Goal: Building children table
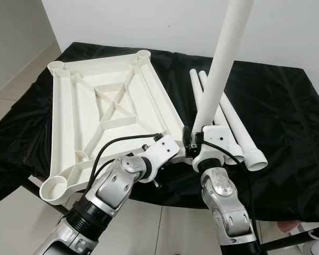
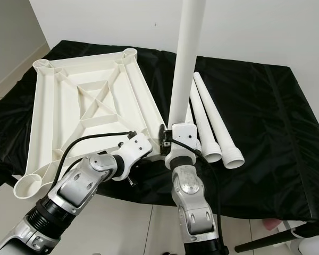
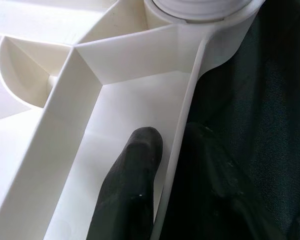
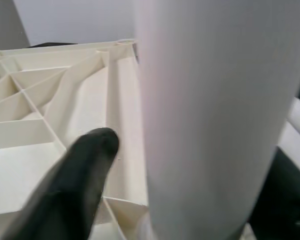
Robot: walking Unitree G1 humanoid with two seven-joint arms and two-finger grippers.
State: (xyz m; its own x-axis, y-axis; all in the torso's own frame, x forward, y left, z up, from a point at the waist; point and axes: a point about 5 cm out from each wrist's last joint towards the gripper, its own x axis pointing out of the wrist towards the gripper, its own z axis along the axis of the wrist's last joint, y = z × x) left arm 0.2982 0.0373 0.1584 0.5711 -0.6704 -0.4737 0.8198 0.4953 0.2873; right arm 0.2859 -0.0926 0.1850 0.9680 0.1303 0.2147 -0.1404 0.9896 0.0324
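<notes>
I held one leg upright in my right gripper, its foot in the tabletop's near corner socket, just ahead of my wrist. One finger showed beside the leg; the other showed on its other side, so I judged the grip closed on the leg but could not confirm both contacts. My left gripper pinched the tabletop's side wall just short of that socket, one finger inside, one outside, apparently to steady the inverted top against turning. Three spare legs lay on the black cloth beyond my right wrist. The leg's top was cut off, and its seating depth could not be made out.
</notes>
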